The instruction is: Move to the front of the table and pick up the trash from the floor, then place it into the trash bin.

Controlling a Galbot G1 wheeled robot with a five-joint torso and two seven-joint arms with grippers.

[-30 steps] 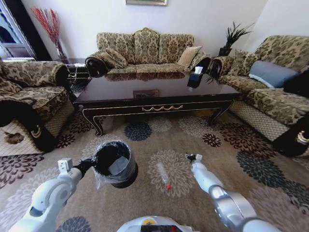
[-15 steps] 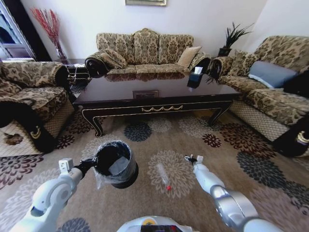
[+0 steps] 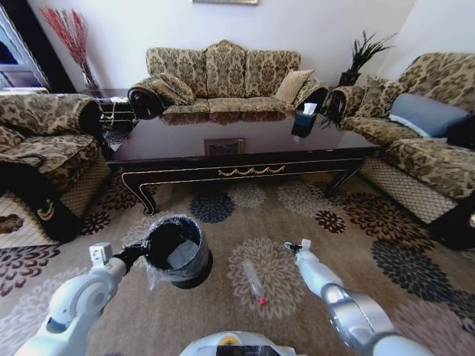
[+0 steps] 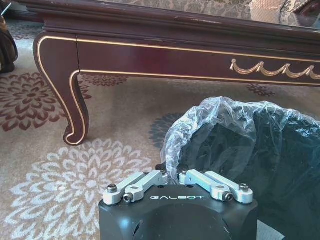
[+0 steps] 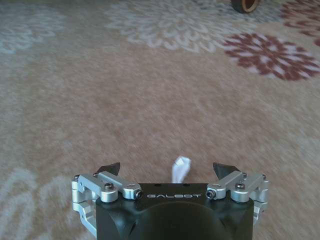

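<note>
Head view: robot parked before the coffee table [image 3: 223,144], nothing binned yet.
Left gripper [image 4: 178,184] jaws pinch the trash bin [image 3: 177,251] rim; right gripper [image 5: 170,170] jaws spread over paper scrap [image 5: 180,168]; bottle [image 3: 253,282] lies on the carpet [image 3: 245,215].

Patterned sofas [image 3: 223,74], floral carpet [image 3: 371,222]

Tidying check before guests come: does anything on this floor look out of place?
Yes. A clear plastic bottle with a red cap lies flat on the carpet between the arms, and a small white scrap sits just ahead of the open right claw. The trash bin is held off the floor at its rim by the left claw.
</note>
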